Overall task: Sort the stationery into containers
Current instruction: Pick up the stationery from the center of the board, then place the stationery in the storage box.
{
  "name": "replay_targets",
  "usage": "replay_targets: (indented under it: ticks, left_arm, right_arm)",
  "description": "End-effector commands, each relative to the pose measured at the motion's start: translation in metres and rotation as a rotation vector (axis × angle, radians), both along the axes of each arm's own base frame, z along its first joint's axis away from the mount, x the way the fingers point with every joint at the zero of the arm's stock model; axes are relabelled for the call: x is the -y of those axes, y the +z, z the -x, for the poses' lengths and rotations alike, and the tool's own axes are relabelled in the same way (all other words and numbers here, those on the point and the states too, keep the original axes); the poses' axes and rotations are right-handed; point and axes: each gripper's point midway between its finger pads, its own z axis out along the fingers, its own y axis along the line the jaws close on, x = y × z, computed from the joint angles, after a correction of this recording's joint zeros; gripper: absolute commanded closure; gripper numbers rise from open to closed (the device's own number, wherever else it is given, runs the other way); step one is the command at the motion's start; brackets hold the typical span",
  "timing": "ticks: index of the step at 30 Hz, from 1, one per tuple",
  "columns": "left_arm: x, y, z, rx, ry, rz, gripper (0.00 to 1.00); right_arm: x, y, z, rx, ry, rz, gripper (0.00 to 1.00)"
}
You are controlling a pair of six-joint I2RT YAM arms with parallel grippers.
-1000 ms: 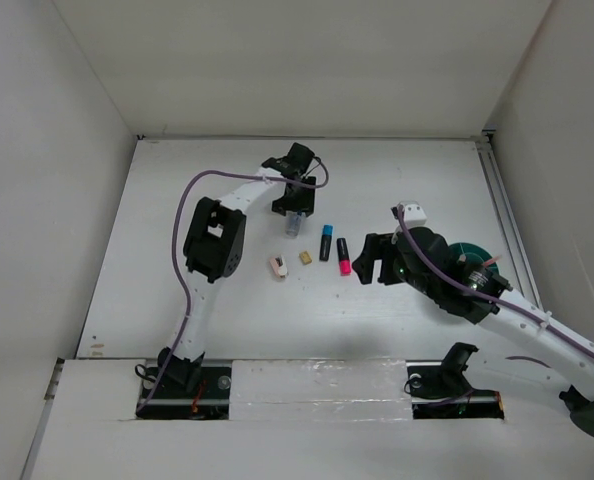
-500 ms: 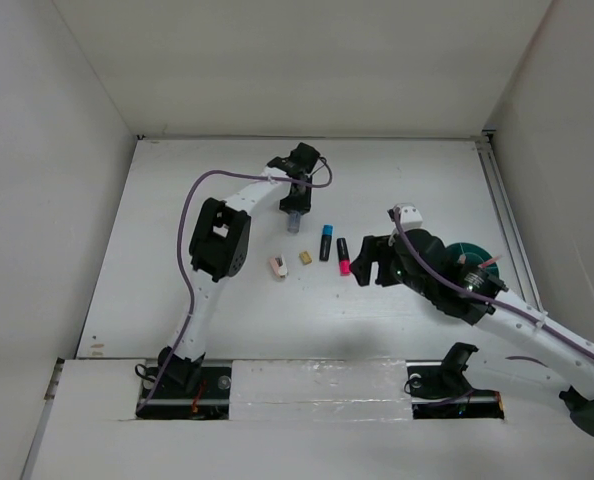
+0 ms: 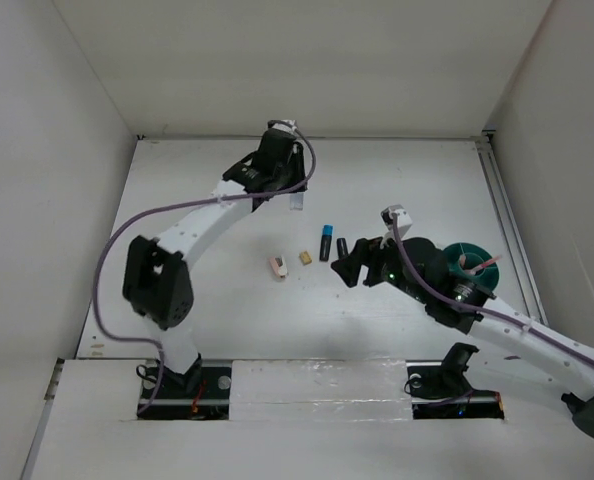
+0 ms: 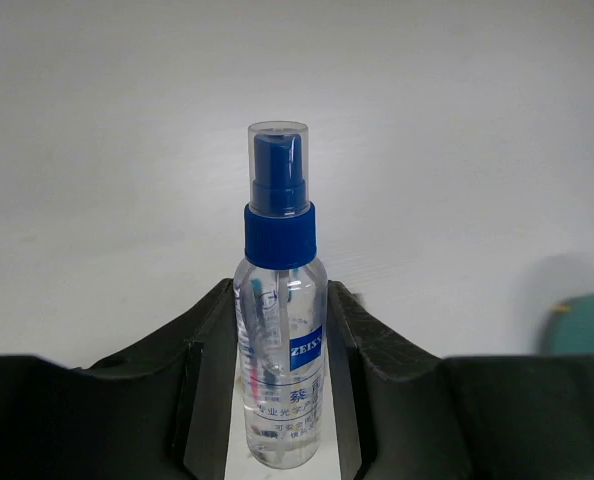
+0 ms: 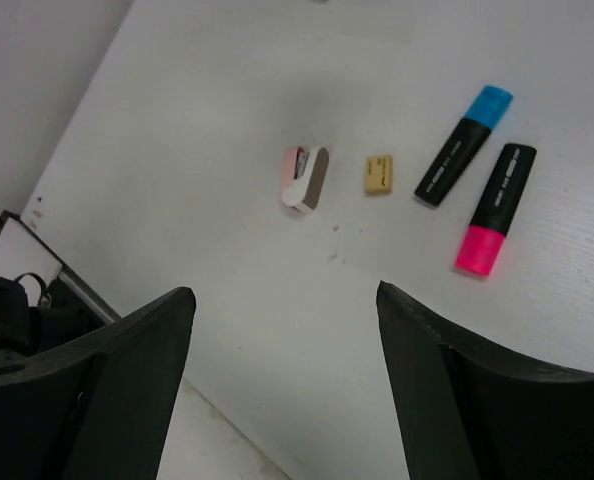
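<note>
1. The left gripper [image 4: 280, 297] is clamped on the clear bottle [image 4: 279, 380]. One finger presses each side of the bottle's lower body.
2. The blue cap and its clear cover stick out past the fingertips, pointing away from the wrist camera.
3. In the top view the bottle is held up over the far middle of the bench [image 3: 177, 250], well apart from the other stationery. It is clear of the surface.
4. The right gripper [image 5: 282, 292] has its jaws spread wide with nothing between them. It hangs over the middle of the bench.
5. The blue-black highlighter [image 5: 463, 146] and the pink-black highlighter [image 5: 495, 209] lie side by side and nearly parallel, close but not touching.
6. The blue tip points to the far side and the pink tip to the near side.
7. The tan eraser [image 5: 378, 174] lies just left of the blue-black highlighter. The pinkish stapler [image 5: 305, 180] lies a little further left, apart from it.
8. The teal cup [image 3: 469, 258] stands on the right side of the bench, partly hidden behind the right arm.
9. Thin pink pencils [image 3: 487, 263] lean out of the cup.
</note>
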Motion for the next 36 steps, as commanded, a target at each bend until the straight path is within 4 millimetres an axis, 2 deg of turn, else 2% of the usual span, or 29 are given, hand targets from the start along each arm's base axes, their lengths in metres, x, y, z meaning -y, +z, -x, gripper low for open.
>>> replay_targets:
  ticks: [1, 2, 3, 4, 5, 6, 7, 8, 9, 11, 13, 14, 16, 17, 18, 21, 25, 27, 28, 30, 33, 36]
  left_arm:
    - [0.028, 0.095, 0.019, 0.217, -0.079, 0.270, 1.00]
    - [0.022, 0.102, 0.036, 0.235, -0.095, 0.304, 1.00]
    - [0.024, 0.117, 0.040, 0.287, -0.111, 0.355, 1.00]
    - [0.024, 0.123, 0.049, 0.306, -0.128, 0.394, 1.00]
    - [0.021, 0.145, 0.064, 0.353, -0.166, 0.439, 1.00]
    - [0.020, 0.142, 0.071, 0.366, -0.178, 0.464, 1.00]
    - [0.019, 0.147, 0.077, 0.381, -0.196, 0.480, 1.00]
    - [0.024, 0.152, 0.088, 0.388, -0.235, 0.501, 1.00]
    - [0.023, 0.163, 0.096, 0.412, -0.247, 0.517, 1.00]
    - [0.026, 0.170, 0.104, 0.445, -0.261, 0.505, 1.00]
    - [0.034, 0.171, 0.117, 0.459, -0.300, 0.496, 1.00]
    - [0.036, 0.179, 0.121, 0.480, -0.311, 0.511, 1.00]
    - [0.038, 0.175, 0.128, 0.477, -0.346, 0.526, 1.00]
    - [0.040, 0.178, 0.129, 0.485, -0.357, 0.535, 1.00]
    - [0.038, 0.183, 0.131, 0.501, -0.359, 0.544, 1.00]
    - [0.042, 0.184, 0.136, 0.491, -0.395, 0.554, 1.00]
    - [0.045, 0.181, 0.140, 0.478, -0.418, 0.569, 1.00]
    - [0.045, 0.186, 0.145, 0.477, -0.428, 0.585, 1.00]
    - [0.045, 0.186, 0.145, 0.477, -0.428, 0.585, 1.00]
    - [0.046, 0.183, 0.147, 0.465, -0.437, 0.583, 1.00]
    - [0.047, 0.178, 0.148, 0.453, -0.445, 0.581, 1.00]
    - [0.045, 0.171, 0.150, 0.442, -0.444, 0.575, 1.00]
  right_arm:
    - [-0.023, 0.047, -0.018, 0.142, 0.022, -0.116, 0.21]
    - [-0.023, 0.051, -0.024, 0.150, 0.003, -0.120, 0.21]
    - [-0.024, 0.062, -0.030, 0.162, -0.007, -0.132, 0.21]
    - [-0.027, 0.064, -0.037, 0.172, -0.014, -0.129, 0.21]
    - [-0.031, 0.069, -0.038, 0.176, 0.012, -0.143, 0.21]
    - [-0.032, 0.082, -0.044, 0.193, 0.015, -0.165, 0.21]
    - [-0.035, 0.090, -0.047, 0.216, 0.028, -0.178, 0.21]
    - [-0.044, 0.091, -0.040, 0.224, 0.094, -0.189, 0.21]
    - [-0.048, 0.102, -0.038, 0.246, 0.120, -0.215, 0.21]
    - [-0.049, 0.118, -0.038, 0.298, 0.136, -0.252, 0.21]
    - [-0.051, 0.126, -0.043, 0.300, 0.119, -0.278, 0.21]
    - [-0.052, 0.125, -0.050, 0.292, 0.107, -0.280, 0.21]
    - [-0.055, 0.122, -0.056, 0.287, 0.107, -0.274, 0.21]
    - [-0.059, 0.132, -0.057, 0.293, 0.117, -0.298, 0.21]
    - [-0.064, 0.126, -0.059, 0.285, 0.128, -0.293, 0.21]
    - [-0.070, 0.130, -0.062, 0.285, 0.136, -0.308, 0.22]
    - [-0.075, 0.121, -0.070, 0.269, 0.127, -0.294, 0.25]
    - [-0.074, 0.120, -0.072, 0.274, 0.114, -0.295, 0.33]
    - [-0.073, 0.125, -0.075, 0.291, 0.098, -0.307, 0.41]
    - [-0.071, 0.120, -0.076, 0.285, 0.087, -0.300, 0.50]
    - [-0.069, 0.128, -0.076, 0.314, 0.090, -0.297, 0.50]
    - [-0.068, 0.132, -0.077, 0.328, 0.094, -0.296, 0.44]
